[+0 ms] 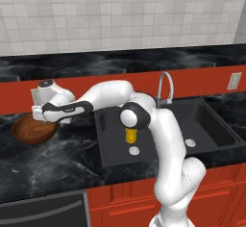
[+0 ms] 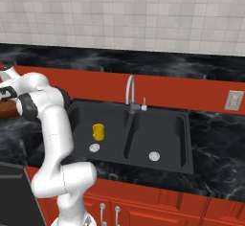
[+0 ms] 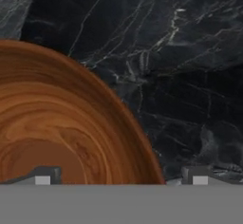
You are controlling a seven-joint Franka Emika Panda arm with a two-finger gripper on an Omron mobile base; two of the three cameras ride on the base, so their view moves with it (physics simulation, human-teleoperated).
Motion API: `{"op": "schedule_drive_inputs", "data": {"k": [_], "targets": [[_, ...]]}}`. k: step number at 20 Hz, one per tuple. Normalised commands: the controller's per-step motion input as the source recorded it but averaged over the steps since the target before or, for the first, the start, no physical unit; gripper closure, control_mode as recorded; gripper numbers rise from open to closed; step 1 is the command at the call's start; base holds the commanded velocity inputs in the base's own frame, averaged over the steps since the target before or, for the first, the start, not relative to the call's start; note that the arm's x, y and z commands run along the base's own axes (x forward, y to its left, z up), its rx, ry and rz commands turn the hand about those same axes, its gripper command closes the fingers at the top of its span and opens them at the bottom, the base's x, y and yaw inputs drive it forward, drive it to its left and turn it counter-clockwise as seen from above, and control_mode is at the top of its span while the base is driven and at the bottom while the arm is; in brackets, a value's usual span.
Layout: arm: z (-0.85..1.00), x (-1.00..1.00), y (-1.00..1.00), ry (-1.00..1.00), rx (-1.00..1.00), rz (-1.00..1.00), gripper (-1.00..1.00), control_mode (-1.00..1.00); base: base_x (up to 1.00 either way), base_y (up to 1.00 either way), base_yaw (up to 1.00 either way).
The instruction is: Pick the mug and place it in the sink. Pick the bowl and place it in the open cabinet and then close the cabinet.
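Black marble counter [image 1: 57, 163] | red cabs [image 1: 211, 202] | white tile wall [image 1: 120, 14]

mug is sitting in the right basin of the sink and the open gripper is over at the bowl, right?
Not quite: the mug stands in the left basin of the sink, near its drain, as the right base view shows. The rest holds: the open gripper is at the bowl, one fingertip over its inside and the other outside its rim.

Black marble counter [image 1: 57, 158], white tiled wall [image 1: 120, 14], wall outlet [image 2: 233, 100].
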Motion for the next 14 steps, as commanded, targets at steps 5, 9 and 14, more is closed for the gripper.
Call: {"op": "schedule_drive_inputs", "data": {"k": [5, 9, 14], "targets": [[-0.1, 0.07, 0.23, 0.0, 0.0, 0.0, 1.0, -1.0, 0.0, 0.0, 0.0], [-0.01, -0.07, 0.01, -0.04, 0.0, 0.02, 1.0, -1.0, 0.0, 0.0, 0.0], [0.02, -0.36, 0.0, -0.08, 0.0, 0.0, 1.0, -1.0, 0.0, 0.0, 0.0]]}}
